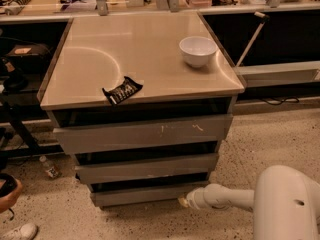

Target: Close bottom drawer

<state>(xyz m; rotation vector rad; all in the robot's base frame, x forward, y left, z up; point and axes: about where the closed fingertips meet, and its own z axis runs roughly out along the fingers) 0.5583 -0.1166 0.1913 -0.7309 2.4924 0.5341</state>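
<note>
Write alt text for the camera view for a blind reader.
The robot's gripper sits low at the right end of the bottom drawer, whose plain front shows only a narrow dark gap above it. On the cabinet top are a white bowl and a black packet.

Gripper [184, 202] at bottom drawer [145, 195] right end, state unclear.

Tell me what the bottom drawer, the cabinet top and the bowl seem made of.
Bottom drawer: likely grey painted metal, matte flat front; the gripper sits at its right end. Cabinet top: smooth beige laminate or metal, with soft glare. Bowl: white, glossy, probably ceramic or plastic.
</note>
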